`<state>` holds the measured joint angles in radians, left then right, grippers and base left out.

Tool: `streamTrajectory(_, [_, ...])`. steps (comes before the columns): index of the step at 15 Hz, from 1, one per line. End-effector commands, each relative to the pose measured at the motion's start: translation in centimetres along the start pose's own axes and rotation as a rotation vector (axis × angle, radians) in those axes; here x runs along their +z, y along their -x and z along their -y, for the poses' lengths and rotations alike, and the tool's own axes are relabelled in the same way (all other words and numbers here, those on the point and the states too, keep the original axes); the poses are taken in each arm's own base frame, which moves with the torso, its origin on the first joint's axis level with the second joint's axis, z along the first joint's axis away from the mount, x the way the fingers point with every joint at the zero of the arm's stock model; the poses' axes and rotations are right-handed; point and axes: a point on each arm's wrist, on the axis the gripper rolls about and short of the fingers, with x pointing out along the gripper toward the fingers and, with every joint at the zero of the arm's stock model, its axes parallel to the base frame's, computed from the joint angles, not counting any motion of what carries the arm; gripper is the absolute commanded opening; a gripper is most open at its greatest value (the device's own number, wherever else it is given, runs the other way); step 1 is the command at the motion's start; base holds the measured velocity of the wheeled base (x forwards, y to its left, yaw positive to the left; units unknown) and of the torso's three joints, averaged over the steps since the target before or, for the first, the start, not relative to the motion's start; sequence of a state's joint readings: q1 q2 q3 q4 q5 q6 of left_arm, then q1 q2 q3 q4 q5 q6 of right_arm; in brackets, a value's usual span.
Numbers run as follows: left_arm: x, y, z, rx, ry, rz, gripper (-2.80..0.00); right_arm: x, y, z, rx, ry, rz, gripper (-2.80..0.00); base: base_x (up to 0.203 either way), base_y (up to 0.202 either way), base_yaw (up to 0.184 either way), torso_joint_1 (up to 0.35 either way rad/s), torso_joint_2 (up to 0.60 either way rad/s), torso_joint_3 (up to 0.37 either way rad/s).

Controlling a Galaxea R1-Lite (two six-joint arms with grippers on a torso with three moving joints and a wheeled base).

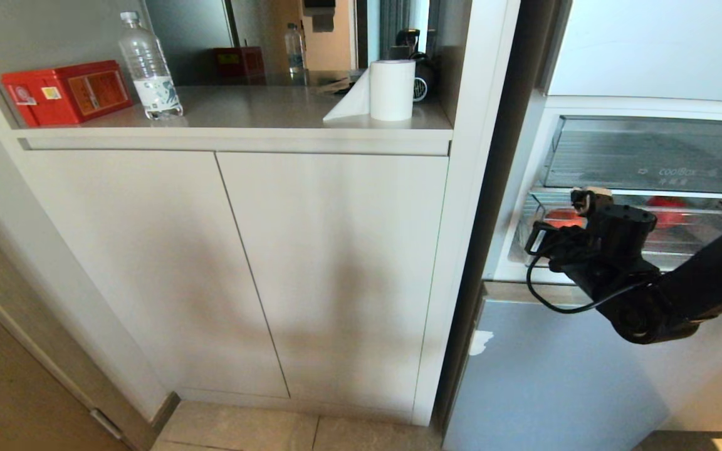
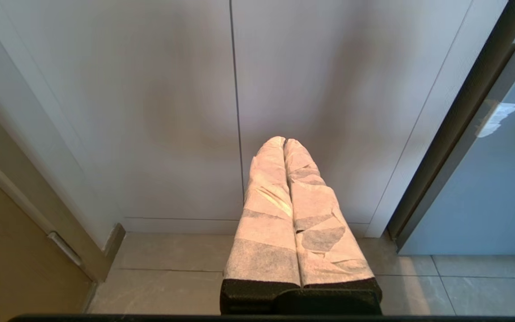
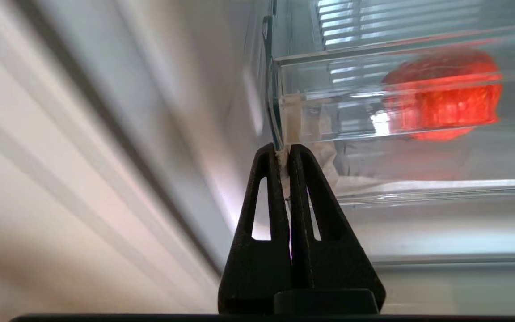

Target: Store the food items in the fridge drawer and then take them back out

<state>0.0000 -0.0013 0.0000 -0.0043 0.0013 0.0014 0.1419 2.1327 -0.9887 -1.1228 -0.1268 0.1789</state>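
Observation:
The fridge drawer [image 1: 693,249] is a clear, ribbed pull-out under the fridge shelf. Two red food items lie in it, one at the left [image 1: 563,218] and one further right [image 1: 667,210]. My right gripper [image 1: 586,197] reaches up to the drawer's front left corner. In the right wrist view its black fingers [image 3: 284,150] are shut on the drawer's clear front edge [image 3: 329,114], with one red fruit [image 3: 441,94] behind the wall. My left gripper [image 2: 284,141] is parked, its white-wrapped fingers shut on nothing, facing the cabinet doors.
A clear bin with faint lettering [image 1: 649,156] sits above the drawer. The grey lower fridge door [image 1: 555,376] is below my right arm. Left of the fridge stand white cabinet doors [image 1: 242,269] under a counter with a water bottle [image 1: 148,66], red box [image 1: 66,91] and paper roll [image 1: 391,89].

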Motion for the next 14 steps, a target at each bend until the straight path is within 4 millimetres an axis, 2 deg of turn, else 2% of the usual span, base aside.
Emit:
streamTrajectory(1, [0.0,0.0,0.0,0.0,0.0,-0.001,-2.8,2.0,2.8,-0.3,0.013,-0.008,0.023,-2.8,0.0,0.0,0.0,0.0,0.0,0.0])
streamTrajectory(5, [0.0,0.0,0.0,0.0,0.0,-0.001,-2.8,1.7,7.9,-0.9,0.069,-0.002,-0.061,-2.8,0.0,0.0,0.0,0.0,0.0,0.0])
streamTrajectory(6, [0.0,0.0,0.0,0.0,0.0,-0.001,-2.8,1.6,8.9,-1.1,0.082,0.0,-0.074,-2.57,0.0,0.0,0.0,0.0,0.0,0.0])
streamTrajectory(7, [0.0,0.0,0.0,0.0,0.0,-0.001,-2.8,1.8,10.0,-1.5,0.1,0.0,-0.075,0.0,0.0,0.0,0.0,0.0,0.0,0.0])
streamTrajectory(11, [0.0,0.0,0.0,0.0,0.0,-0.001,-2.8,2.6,14.7,-1.4,0.118,0.001,-0.09,0.0,0.0,0.0,0.0,0.0,0.0,0.0])
streamTrajectory(14, [0.0,0.0,0.0,0.0,0.0,-0.001,-2.8,4.4,17.9,-0.7,0.098,0.001,-0.077,0.0,0.0,0.0,0.0,0.0,0.0,0.0])
